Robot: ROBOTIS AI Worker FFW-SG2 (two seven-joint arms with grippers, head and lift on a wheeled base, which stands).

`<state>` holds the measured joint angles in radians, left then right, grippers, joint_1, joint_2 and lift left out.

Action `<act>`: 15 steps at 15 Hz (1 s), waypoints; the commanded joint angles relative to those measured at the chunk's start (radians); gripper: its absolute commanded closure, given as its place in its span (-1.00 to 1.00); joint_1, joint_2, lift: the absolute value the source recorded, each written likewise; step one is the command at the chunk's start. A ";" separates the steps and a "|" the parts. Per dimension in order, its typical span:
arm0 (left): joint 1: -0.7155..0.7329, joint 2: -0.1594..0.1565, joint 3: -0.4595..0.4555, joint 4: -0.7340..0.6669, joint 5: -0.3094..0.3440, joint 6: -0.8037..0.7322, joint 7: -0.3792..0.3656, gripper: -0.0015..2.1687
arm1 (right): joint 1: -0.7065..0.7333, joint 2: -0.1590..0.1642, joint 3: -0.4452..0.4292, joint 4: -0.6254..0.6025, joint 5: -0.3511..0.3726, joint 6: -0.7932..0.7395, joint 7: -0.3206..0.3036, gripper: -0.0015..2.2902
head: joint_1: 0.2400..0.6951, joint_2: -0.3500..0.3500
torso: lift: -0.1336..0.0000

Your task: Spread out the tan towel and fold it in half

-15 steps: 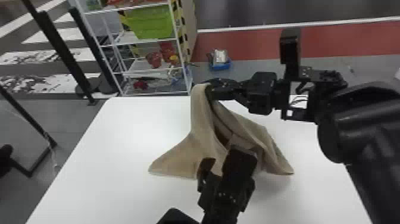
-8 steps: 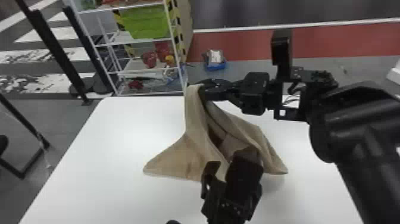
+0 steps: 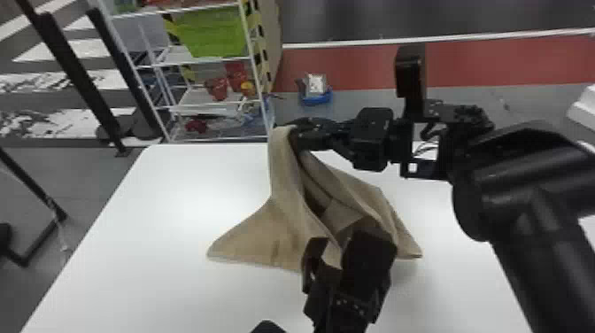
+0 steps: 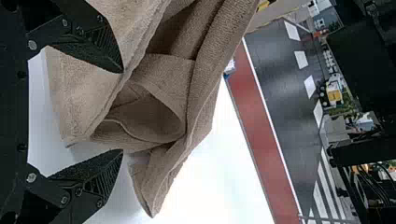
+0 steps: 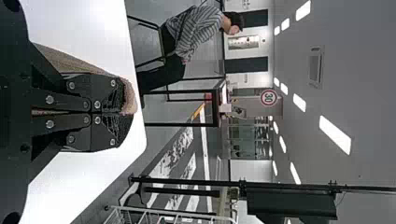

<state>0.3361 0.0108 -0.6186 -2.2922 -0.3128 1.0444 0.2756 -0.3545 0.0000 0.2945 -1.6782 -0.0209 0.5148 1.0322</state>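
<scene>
In the head view the tan towel hangs in folds from my right gripper, held up near the table's far edge, its lower corners spread toward left and right. Nearer the front, my left gripper stands before the towel's lower middle. From the left wrist, the two fingers of my left gripper are wide apart, with loose folds of the towel beyond and between them. The right wrist view has my right gripper closed on the towel's edge at its tips.
The white table lies beneath both arms. Past its far left edge stands a white wire shelf with a green bin. A blue container is on the floor beyond. Black posts rise at the left.
In the head view my right arm and the towel appear slightly shifted left, along with the table and shelf. The right gripper keeps its hold; the left has come a little closer to the towel's lower part.
</scene>
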 commanded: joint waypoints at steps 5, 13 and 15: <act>-0.020 0.006 0.033 0.056 -0.014 -0.048 0.036 0.50 | 0.008 0.001 -0.002 -0.005 -0.008 0.003 0.002 0.97 | 1.00 0.47 | -0.85; 0.156 0.058 0.292 -0.176 -0.014 -0.100 -0.046 0.98 | 0.051 0.001 -0.040 -0.110 -0.062 0.095 0.042 0.97 | 1.00 0.73 | -0.85; 0.181 0.063 0.384 -0.242 -0.017 -0.100 -0.052 0.98 | 0.071 0.001 -0.034 -0.161 -0.048 0.141 0.081 0.97 | 1.00 0.85 | -0.85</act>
<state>0.4968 0.0713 -0.3031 -2.4861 -0.3286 0.9457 0.2285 -0.2985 0.0000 0.2551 -1.8022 -0.0800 0.6294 1.1001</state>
